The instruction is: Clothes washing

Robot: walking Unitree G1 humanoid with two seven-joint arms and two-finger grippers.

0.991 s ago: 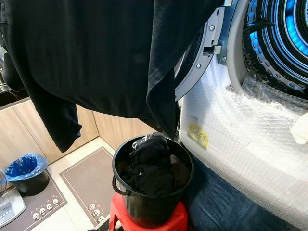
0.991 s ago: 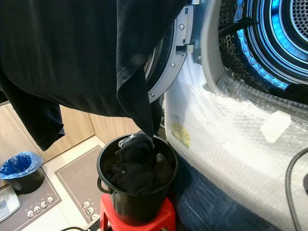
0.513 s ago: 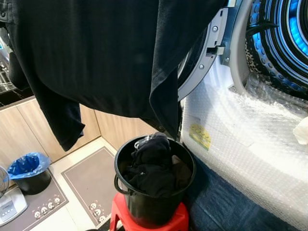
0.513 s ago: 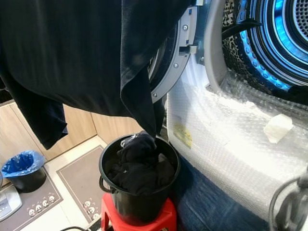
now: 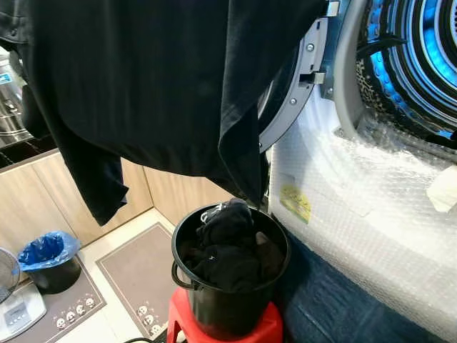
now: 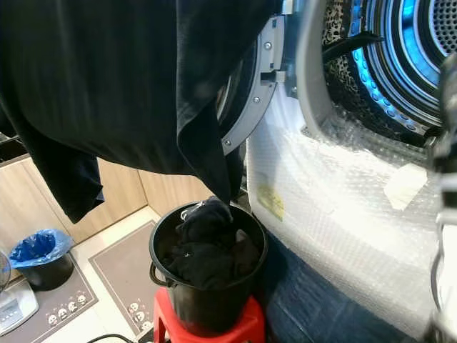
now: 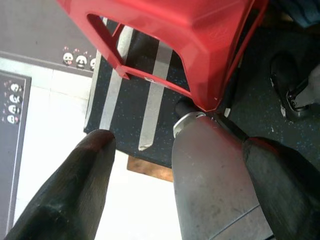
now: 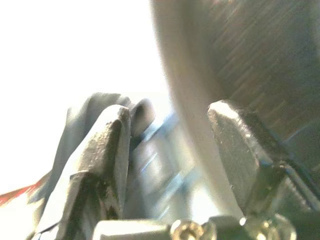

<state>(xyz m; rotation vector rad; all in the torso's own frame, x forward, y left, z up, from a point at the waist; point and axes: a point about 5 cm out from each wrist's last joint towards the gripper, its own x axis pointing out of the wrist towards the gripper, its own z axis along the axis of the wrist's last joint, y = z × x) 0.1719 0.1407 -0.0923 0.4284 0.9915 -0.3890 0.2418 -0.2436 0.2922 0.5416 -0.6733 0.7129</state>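
A large black garment hangs across the top of the head views, its lower corner dangling just above a black bucket. The bucket holds a heap of black clothes and stands on a red stool. To the right, the washing machine's door is open and its drum glows blue. My left gripper hangs low beside the red stool, open, holding nothing. My right arm is a blur in front of the machine. My right gripper is open and blurred, close to a curved grey rim.
Bubble wrap covers the machine's front, with a white scrap on it. The drum's inner wall is patterned. A bin with a blue liner and a grey floor mat sit to the left, by wooden cabinets.
My right arm has moved from the lower right corner to the right edge, in front of the machine. The camera has shifted slightly. The garment and bucket stay as they were.
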